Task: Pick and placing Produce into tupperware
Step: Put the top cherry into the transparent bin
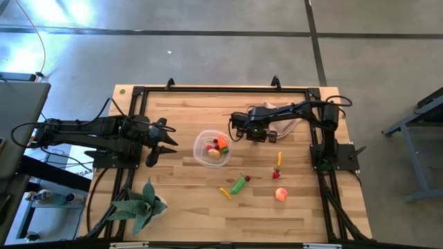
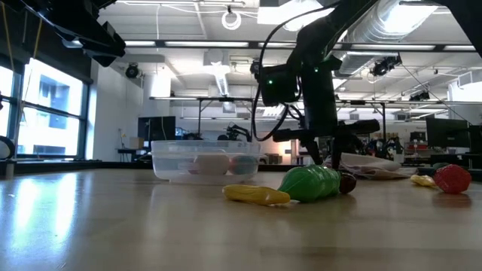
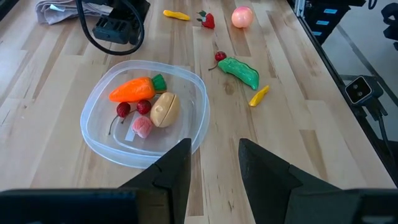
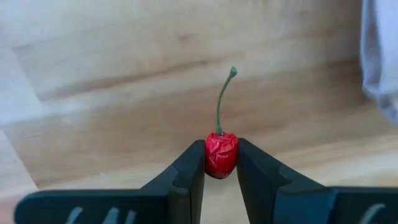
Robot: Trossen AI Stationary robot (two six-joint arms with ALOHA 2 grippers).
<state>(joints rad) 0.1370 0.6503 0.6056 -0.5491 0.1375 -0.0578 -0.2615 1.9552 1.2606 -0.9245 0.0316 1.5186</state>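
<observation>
Holding a red cherry (image 4: 221,154) pinched in my right gripper (image 4: 221,163) right of the tupperware (image 1: 201,158) at the high view's centre, I count roughly 5 pieces inside and 6 left on the bench (image 1: 187,200) lower right; left gripper (image 3: 214,163) waits open.

Table (image 1: 208,214): pale wooden planks, edged by a black frame
Leafy plant (image 1: 142,205): green, spiky, lying on the table near its front left corner
Cloth (image 1: 287,117): pale, crumpled, at the far right of the table; also seen in the left wrist view (image 3: 59,10)
Floor (image 1: 208,48): grey concrete with dark seams around the table
</observation>
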